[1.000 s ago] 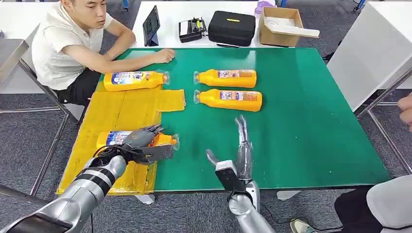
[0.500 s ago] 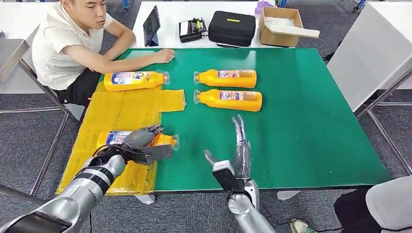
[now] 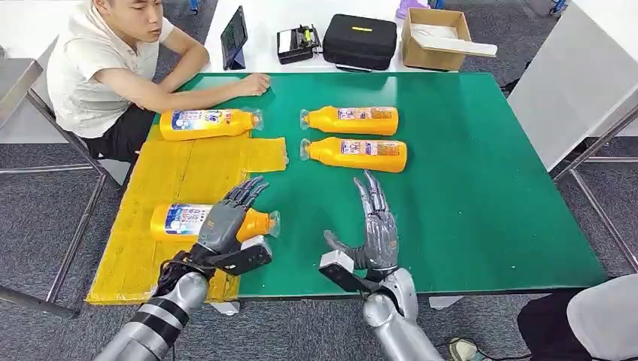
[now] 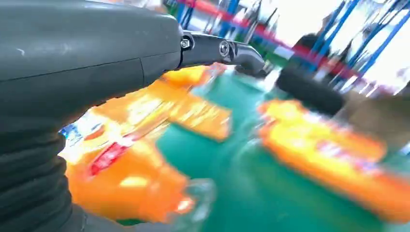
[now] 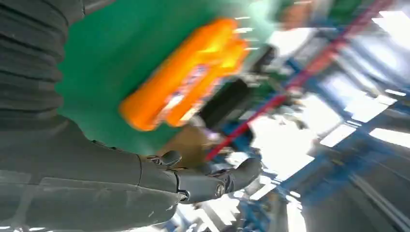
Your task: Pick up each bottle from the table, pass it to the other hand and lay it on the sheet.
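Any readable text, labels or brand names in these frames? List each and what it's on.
None can be read.
Four orange bottles, labels too small or blurred: far bottle on the sheet, near bottle on the sheet, far bottle on the green table, nearer bottle on the green table.
Black case: yellow mark, unreadable.
Wrist views: motion-blurred.

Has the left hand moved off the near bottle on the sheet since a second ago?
Yes. The left hand has opened and lifted off the near bottle, which stays lying on the yellow sheet.
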